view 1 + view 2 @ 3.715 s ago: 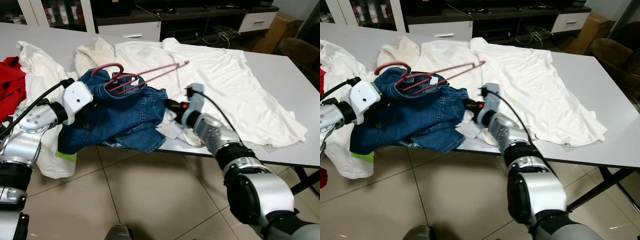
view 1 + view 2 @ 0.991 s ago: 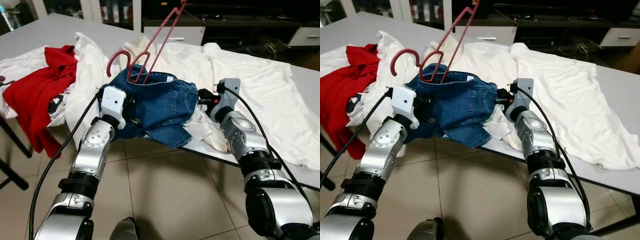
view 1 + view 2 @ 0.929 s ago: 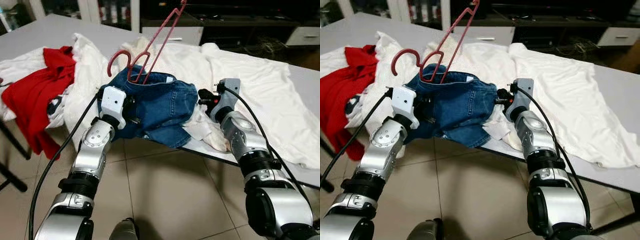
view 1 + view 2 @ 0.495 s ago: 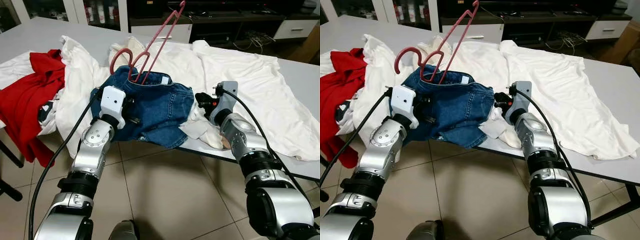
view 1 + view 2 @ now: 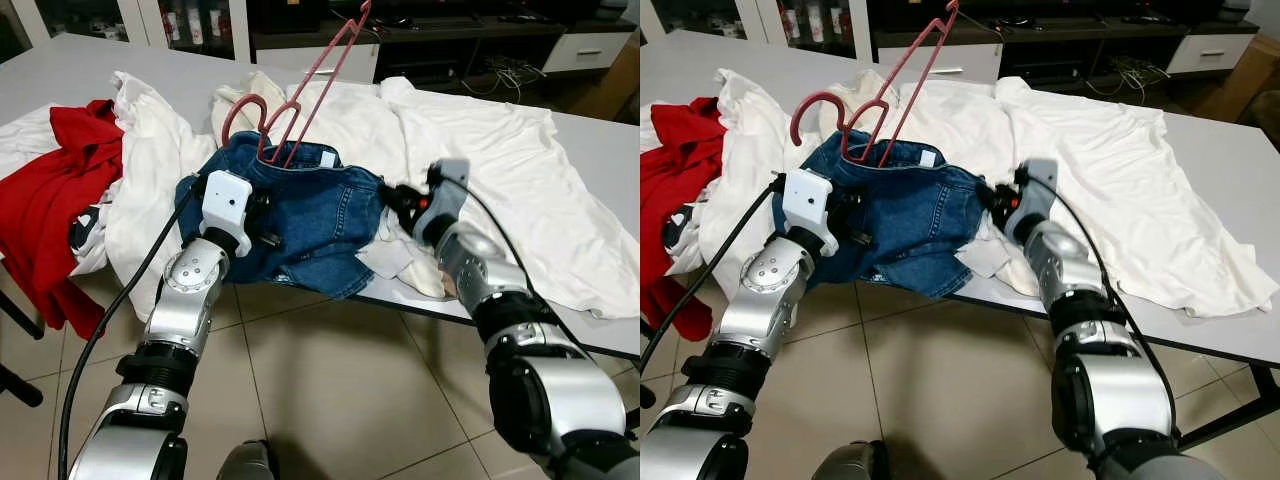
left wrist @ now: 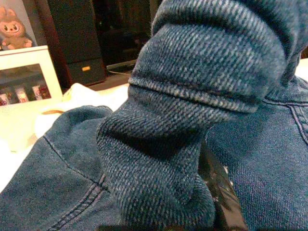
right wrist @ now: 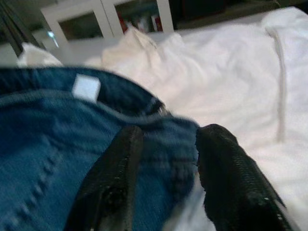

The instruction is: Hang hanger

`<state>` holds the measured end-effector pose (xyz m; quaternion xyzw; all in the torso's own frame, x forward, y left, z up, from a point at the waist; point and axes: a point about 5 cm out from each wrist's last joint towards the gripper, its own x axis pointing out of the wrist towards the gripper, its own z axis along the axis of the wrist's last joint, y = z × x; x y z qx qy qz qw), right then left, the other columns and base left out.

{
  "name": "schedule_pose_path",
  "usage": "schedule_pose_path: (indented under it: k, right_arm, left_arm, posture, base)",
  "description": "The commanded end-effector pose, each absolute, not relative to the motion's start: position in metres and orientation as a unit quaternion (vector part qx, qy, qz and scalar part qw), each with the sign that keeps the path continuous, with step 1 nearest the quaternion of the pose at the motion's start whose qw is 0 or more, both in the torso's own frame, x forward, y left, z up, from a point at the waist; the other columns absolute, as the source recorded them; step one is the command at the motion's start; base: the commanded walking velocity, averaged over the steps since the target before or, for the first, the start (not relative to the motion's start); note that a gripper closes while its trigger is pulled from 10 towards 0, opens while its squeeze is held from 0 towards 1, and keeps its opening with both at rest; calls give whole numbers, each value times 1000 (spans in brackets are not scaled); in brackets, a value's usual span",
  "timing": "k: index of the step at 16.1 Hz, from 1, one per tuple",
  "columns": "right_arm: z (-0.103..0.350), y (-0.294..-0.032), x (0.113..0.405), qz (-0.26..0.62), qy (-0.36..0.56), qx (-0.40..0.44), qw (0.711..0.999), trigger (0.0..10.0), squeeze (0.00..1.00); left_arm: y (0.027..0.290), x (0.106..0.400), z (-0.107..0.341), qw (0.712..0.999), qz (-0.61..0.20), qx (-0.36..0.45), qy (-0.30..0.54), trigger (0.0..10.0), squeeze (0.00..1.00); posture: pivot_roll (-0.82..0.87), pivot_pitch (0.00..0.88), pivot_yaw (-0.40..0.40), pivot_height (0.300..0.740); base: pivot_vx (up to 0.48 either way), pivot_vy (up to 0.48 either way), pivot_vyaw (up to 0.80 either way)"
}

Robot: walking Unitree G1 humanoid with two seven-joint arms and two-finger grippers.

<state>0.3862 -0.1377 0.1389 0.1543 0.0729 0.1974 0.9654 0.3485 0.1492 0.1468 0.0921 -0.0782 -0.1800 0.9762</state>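
Observation:
A red wire hanger (image 5: 243, 100) sticks up out of a blue denim garment (image 5: 310, 215), its long bars slanting up and away. The denim hangs off the table's front edge. My left gripper (image 5: 262, 222) is buried in the denim's left side and shut on it. In the left wrist view, bunched denim (image 6: 192, 96) covers one black finger (image 6: 222, 190). My right gripper (image 5: 392, 200) is at the denim's right edge. In the right wrist view its fingers (image 7: 115, 183) stand apart, open, with the denim edge (image 7: 168, 144) between them.
White garments (image 5: 480, 150) are spread over the grey table (image 5: 600, 140). A red garment (image 5: 50, 190) hangs off the table's left end. Dark cabinets stand behind it. Tiled floor (image 5: 330, 400) lies below the arms.
Since 3.7 s ago the hanger has gone from lying flat to standing up. In the last half second my right gripper has moved left onto the denim edge.

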Motion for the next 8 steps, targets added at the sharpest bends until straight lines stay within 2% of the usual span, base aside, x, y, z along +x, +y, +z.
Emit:
schedule_pose_path:
  k: [1,2,3,4,8]
  right_arm:
    - [147,-143,389,192,54,168,965,10000,1000]
    - [151,-145,391,194,47,167,966,10000,1000]
    - [152,-146,392,197,47,161,966,10000,463]
    - [151,-146,392,199,50,154,966,10000,0]
    - [140,-147,389,212,77,153,962,10000,0]
  left_arm:
    - [146,349,155,974,-183,93,-94,10000,0]
    - [146,349,155,974,-182,93,-93,10000,0]
    - [146,348,154,975,-182,92,-93,10000,0]
    - [146,348,154,975,-182,91,-93,10000,0]
    - [142,346,155,971,-201,90,-93,10000,0]
  posture:
    - [138,6,-64,740]
    - [139,7,-65,740]
    - [140,8,-68,740]
    - [140,9,-70,740]
    - [143,15,-69,740]
  base:
    - [0,0,0]
    - [0,0,0]
    - [0,0,0]
    - [0,0,0]
    - [0,0,0]
